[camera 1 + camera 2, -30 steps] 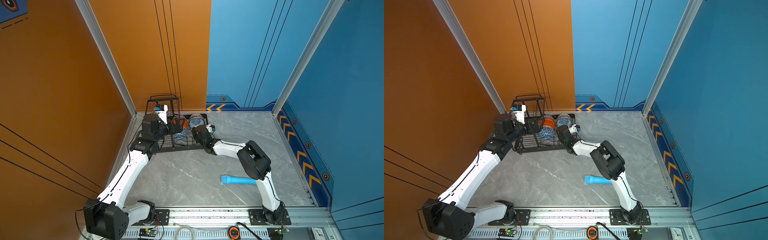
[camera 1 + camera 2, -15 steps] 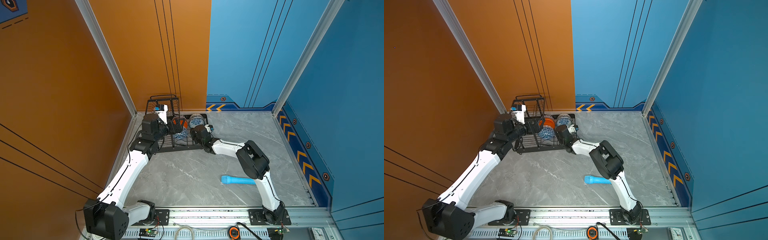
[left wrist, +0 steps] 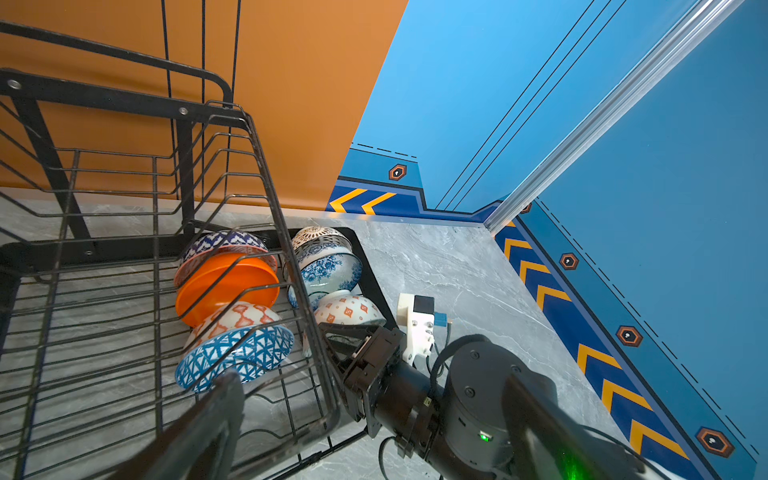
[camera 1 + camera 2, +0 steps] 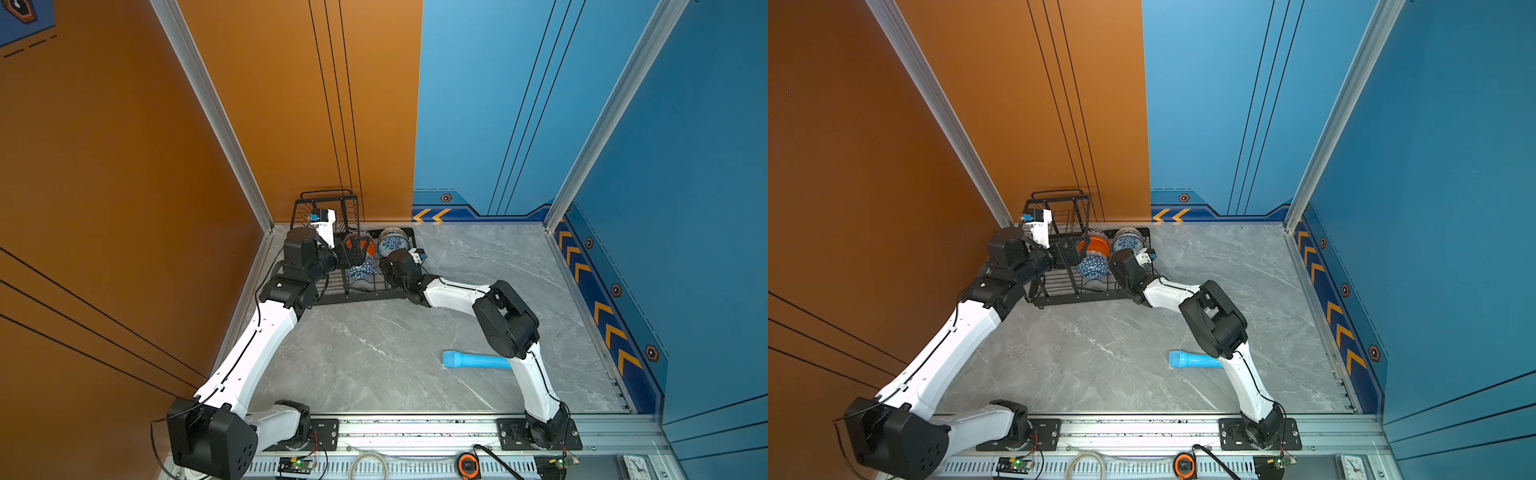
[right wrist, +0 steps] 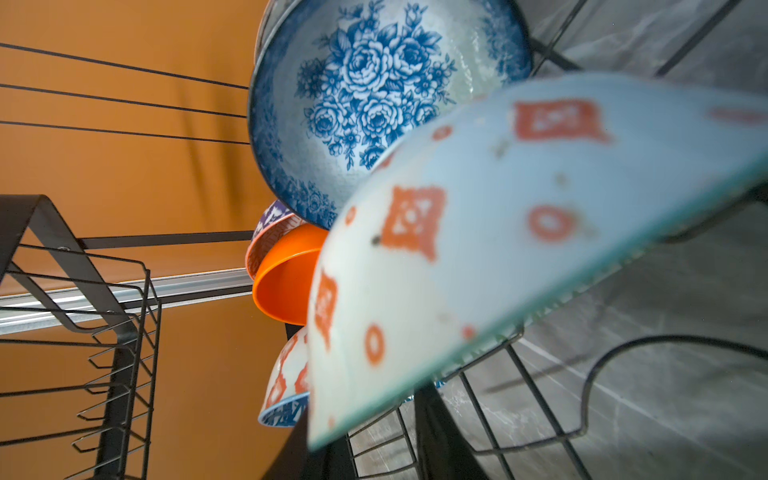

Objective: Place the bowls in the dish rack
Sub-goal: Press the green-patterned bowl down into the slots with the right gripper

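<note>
The black wire dish rack (image 4: 357,297) (image 4: 1075,300) (image 3: 266,166) stands in the back left corner. Several bowls lean on edge in its lower tray. Among them are a blue triangle bowl (image 3: 237,357) (image 4: 362,266), an orange-white diamond bowl (image 3: 237,318), a plain orange bowl (image 3: 226,286) (image 5: 286,282) and a white-blue floral bowl (image 3: 328,266) (image 5: 374,104). A white bowl (image 3: 349,309) (image 5: 478,249) with small orange squares rests at the tray's right end. My right gripper (image 4: 385,272) (image 5: 365,415) has a finger on each side of its rim, jaws parted. My left gripper (image 4: 352,255) (image 3: 372,382) hangs open and empty beside the raised basket.
A light blue cylinder (image 4: 473,360) (image 4: 1194,360) lies on the grey marble floor near the right arm's elbow. The orange wall runs close behind the rack. The raised basket (image 3: 124,174) holds nothing.
My right gripper's jaws have widened around the orange-squared white bowl's rim. The left arm and the other bowls have not moved.
</note>
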